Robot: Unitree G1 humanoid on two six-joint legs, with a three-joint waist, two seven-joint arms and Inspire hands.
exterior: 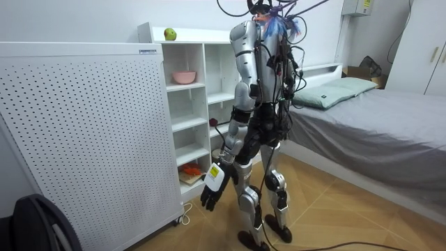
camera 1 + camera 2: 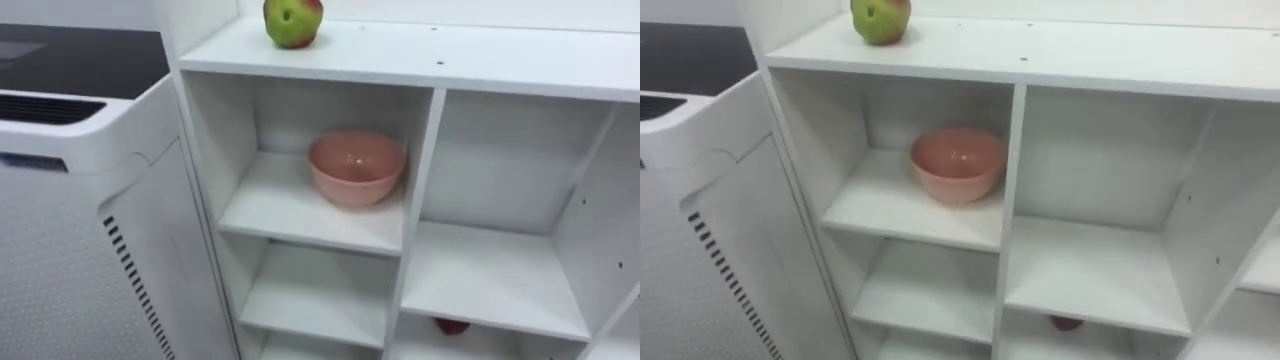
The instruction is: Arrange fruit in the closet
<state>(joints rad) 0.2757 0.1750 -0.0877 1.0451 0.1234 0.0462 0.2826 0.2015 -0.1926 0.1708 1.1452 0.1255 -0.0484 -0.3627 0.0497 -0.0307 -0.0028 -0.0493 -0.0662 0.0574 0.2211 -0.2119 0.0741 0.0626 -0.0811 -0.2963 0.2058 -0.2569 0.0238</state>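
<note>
— It stands before the white open-shelved closet [image 2: 480, 62], white perforated panel [image 1: 83, 125] one side, grey-covered bed [image 1: 376, 125] the other. Why there?
— Judging its reach, I'd say. The round pink bowl [image 2: 356, 166] sits in the upper left compartment, ready for fruit; the green-and-red apple [image 2: 292, 22] rests up top. Its left hand [image 1: 212, 187] hangs slack, fingers loose, holding nothing.

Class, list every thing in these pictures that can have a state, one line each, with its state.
apple: resting on top of the closet, near its left end.
pink bowl: upright, empty, in the top left compartment.
small red thing: in a lower compartment, mostly hidden by the shelf above.
left hand: hanging low beside the robot's leg, away from the shelves.
</note>
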